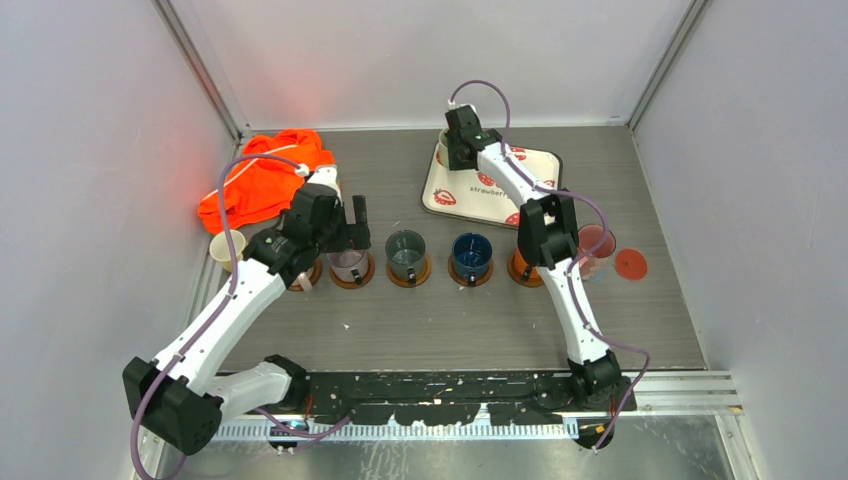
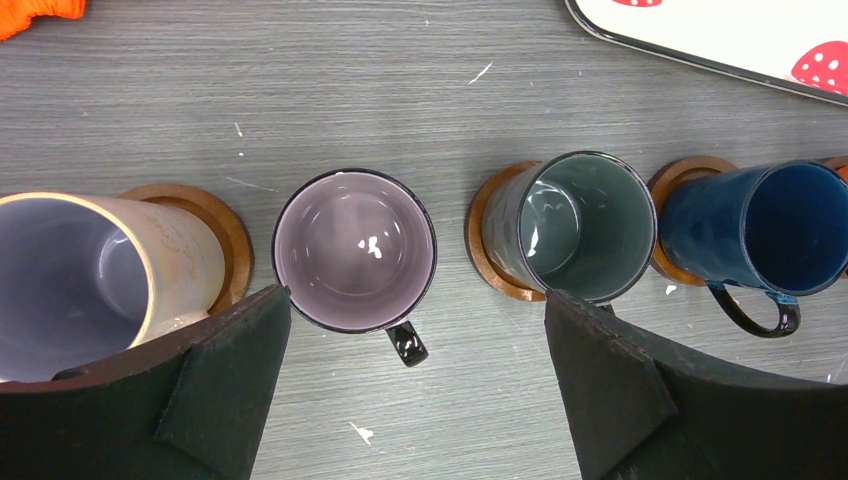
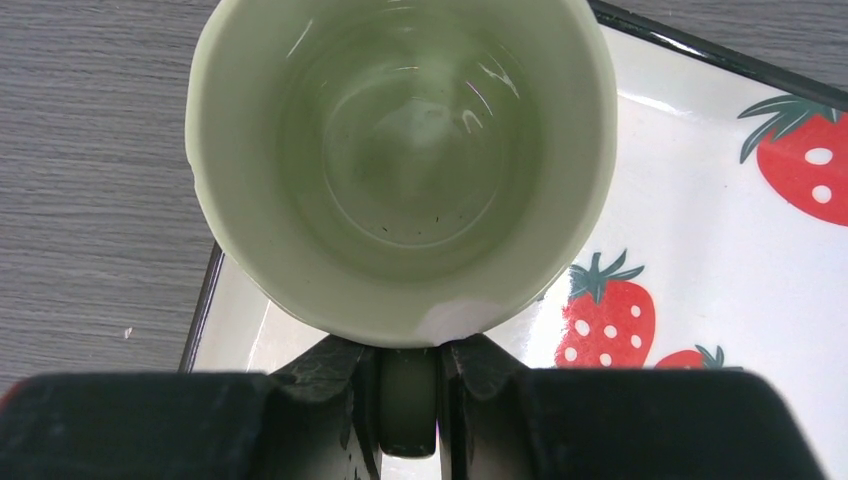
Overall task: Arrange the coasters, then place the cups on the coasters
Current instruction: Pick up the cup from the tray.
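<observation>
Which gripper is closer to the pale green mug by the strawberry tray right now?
Right. The right gripper is shut on the handle of the pale green mug at the corner of the tray. The left gripper hangs open above the lilac mug, well away from it.

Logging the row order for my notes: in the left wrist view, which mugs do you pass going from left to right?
cream mug → lilac mug → grey-green mug → navy mug
</observation>
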{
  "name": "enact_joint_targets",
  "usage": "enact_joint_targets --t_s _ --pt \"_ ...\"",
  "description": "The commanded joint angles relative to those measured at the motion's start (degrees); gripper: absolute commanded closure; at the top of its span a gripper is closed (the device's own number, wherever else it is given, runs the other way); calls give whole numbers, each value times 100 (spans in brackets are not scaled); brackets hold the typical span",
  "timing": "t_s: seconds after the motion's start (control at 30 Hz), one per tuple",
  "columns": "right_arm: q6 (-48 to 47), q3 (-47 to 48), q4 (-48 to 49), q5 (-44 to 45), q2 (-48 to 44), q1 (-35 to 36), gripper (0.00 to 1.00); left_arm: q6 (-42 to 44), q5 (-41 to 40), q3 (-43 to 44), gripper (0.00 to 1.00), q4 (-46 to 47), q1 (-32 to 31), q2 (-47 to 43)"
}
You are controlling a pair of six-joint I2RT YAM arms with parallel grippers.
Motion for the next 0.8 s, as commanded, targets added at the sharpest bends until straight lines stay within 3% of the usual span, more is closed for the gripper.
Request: enact_joint_targets --t_s 0.0,0.77 --pt "-25 207 -2 152 -472 65 100 28 -65 92 0 149 24 -12" --pt "372 -1118 334 656 -2139 74 99 23 -56 83 0 149 24 -60"
